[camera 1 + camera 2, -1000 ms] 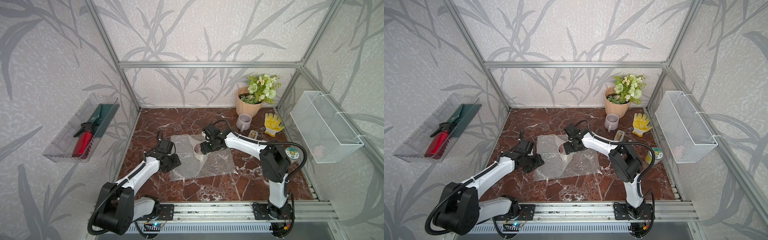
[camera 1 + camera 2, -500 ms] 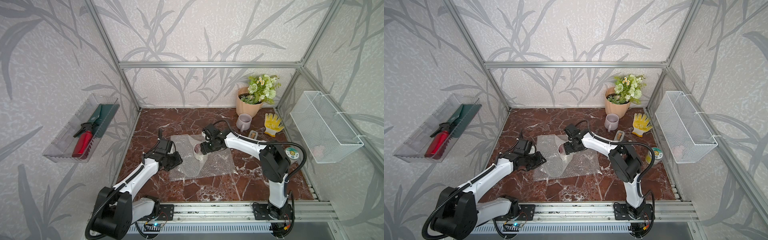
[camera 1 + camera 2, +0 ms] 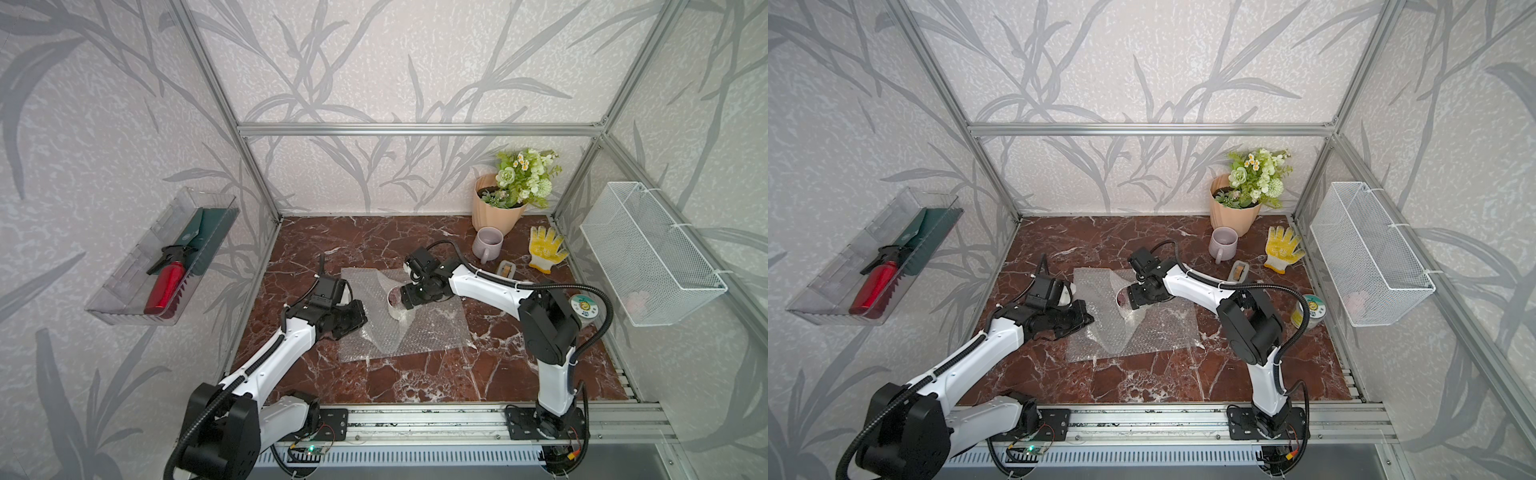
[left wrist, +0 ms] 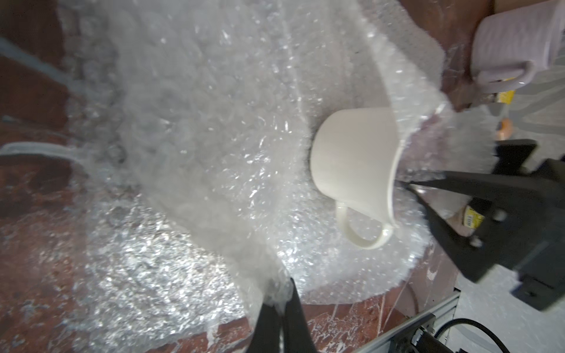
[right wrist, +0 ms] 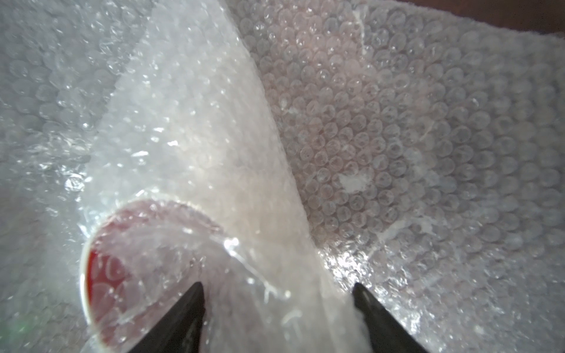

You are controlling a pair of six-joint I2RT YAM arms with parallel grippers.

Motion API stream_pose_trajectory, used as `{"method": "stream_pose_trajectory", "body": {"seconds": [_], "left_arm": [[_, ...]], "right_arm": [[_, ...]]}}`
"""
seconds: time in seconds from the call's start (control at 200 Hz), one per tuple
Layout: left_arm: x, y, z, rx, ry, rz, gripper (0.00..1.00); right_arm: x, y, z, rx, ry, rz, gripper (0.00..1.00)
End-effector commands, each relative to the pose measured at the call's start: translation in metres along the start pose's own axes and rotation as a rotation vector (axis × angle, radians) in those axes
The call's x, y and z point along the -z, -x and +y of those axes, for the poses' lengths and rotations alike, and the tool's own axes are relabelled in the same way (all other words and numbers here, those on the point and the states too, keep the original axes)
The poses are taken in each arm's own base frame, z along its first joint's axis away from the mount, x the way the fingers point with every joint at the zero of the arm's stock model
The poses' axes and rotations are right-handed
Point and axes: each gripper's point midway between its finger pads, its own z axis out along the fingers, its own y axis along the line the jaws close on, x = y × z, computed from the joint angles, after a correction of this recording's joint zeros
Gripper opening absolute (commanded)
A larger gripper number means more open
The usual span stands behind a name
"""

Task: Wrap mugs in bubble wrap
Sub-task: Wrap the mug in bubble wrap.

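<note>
The white mug (image 4: 354,171) with its red inside (image 5: 101,275) stands upright on the bubble wrap (image 3: 415,328), and a flap of the wrap is folded over it. My left gripper (image 4: 281,287) is shut on the wrap's left edge, which bunches between its fingertips; it (image 3: 1090,320) is lifting that edge. My right gripper (image 5: 276,287) stands open at the mug's mouth, with wrap draped between its fingers. The lilac mug (image 3: 487,245) stands upright at the back right, apart from both grippers.
A peach flowerpot (image 3: 494,212) with flowers stands in the back right corner. A yellow glove (image 3: 544,249), a small tape dispenser (image 3: 507,269) and a green tape roll (image 3: 584,307) lie along the right side. A wire basket (image 3: 648,253) and a clear tray (image 3: 166,257) hang on the walls.
My left gripper has slid to the wrap's left edge and shut on it. The right arm and the white mug have stayed where they were.
</note>
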Motion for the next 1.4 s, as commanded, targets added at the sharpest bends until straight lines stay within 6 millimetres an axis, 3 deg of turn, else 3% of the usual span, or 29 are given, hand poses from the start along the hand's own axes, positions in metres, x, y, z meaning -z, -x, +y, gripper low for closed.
{"method": "stream_pose_trajectory", "body": {"seconds": [0.0, 0.215, 0.51, 0.675, 0.875, 1.21, 1.395], "left_arm": [[0.014, 0.012, -0.044, -0.056, -0.124, -0.033, 0.00], [0.005, 0.021, -0.090, -0.106, -0.228, -0.040, 0.00], [-0.026, 0.058, -0.112, -0.046, -0.282, -0.117, 0.00], [-0.045, 0.067, -0.110, 0.002, -0.280, -0.127, 0.00], [-0.066, 0.062, -0.094, 0.036, -0.245, -0.101, 0.00], [-0.092, 0.041, -0.077, 0.038, -0.197, -0.033, 0.00], [-0.099, 0.037, -0.070, 0.040, -0.164, -0.020, 0.00]], "right_arm": [[-0.011, -0.012, -0.003, 0.000, -0.019, 0.055, 0.73], [-0.012, -0.013, 0.000, -0.005, -0.006, 0.057, 0.73], [-0.014, -0.015, 0.003, -0.010, 0.020, 0.063, 0.73], [-0.013, -0.014, 0.006, -0.008, 0.040, 0.060, 0.73], [-0.003, -0.006, 0.015, 0.010, 0.091, 0.023, 0.73], [0.040, 0.019, 0.025, 0.054, 0.149, -0.134, 0.73], [0.062, 0.022, 0.009, 0.055, 0.061, -0.204, 0.73]]}}
